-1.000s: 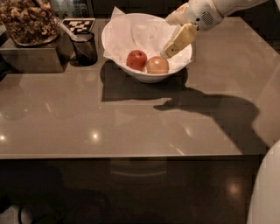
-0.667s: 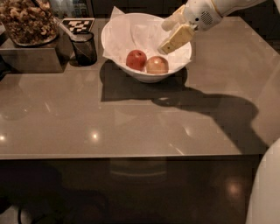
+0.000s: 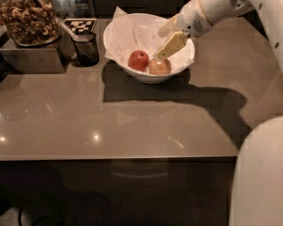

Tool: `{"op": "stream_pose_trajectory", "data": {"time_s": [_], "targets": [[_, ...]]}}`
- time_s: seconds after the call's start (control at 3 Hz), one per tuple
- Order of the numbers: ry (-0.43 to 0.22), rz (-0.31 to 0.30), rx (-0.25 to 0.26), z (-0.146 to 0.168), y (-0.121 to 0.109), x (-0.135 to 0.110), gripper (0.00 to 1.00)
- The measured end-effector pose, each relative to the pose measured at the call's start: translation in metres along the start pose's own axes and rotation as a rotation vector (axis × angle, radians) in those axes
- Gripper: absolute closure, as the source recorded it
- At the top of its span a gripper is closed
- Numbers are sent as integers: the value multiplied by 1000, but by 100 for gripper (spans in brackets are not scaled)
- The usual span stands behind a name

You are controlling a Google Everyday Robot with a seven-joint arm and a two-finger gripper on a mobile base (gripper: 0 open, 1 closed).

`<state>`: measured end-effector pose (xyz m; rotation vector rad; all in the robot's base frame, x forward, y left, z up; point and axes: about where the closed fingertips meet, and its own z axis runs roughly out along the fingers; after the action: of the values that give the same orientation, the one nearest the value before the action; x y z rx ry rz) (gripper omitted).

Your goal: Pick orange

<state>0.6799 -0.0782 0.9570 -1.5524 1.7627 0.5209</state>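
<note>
Gripper: I see the gripper (image 3: 160, 45) over the right half of the bowl. Its white arm (image 3: 208, 13) comes in from the counter's far right corner and points down and to the left.
Finger state: the two fingers are spread apart with nothing between them, so the tool grips nothing. The lower yellowish finger (image 3: 171, 45) slants down, and its tip is right at the top of the orange. I cannot tell whether it touches or sits just clear.
Orange: the orange (image 3: 159, 67) lies inside the bowl, in its near right part, on the paper lining. It is pale orange-tan and sits under the lower fingertip.
Red fruit: the red fruit (image 3: 138, 60) is in the same bowl, just left of the orange. The two are side by side, touching or almost touching.
Bowl: the bowl (image 3: 148, 78) is white and lined with white paper. It stands at the counter's far edge, a little right of the middle.
Counter: the counter (image 3: 132, 123) is glossy grey-brown. The arm's shadow falls across its right half.
Black cup: the black cup (image 3: 86, 48) stands just left of the bowl, with a utensil handle sticking out of it.
Marker card: the marker card (image 3: 80, 25) has a black-and-white pattern and sits behind the cup at the far edge.
Container: the container (image 3: 31, 57) is a clear jar on a grey box in the far left corner, filled with brown pieces I cannot identify.
Robot body: the robot body (image 3: 258, 176) is a white curved shell at the near right corner.
</note>
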Motion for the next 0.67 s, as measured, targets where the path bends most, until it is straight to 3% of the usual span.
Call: {"op": "stream_pose_trajectory", "data": {"time_s": [0.33,0.67], "targets": [[25,5,-5,16,-10,8,27],[70,23,-18,50,-34,45,25]]}}
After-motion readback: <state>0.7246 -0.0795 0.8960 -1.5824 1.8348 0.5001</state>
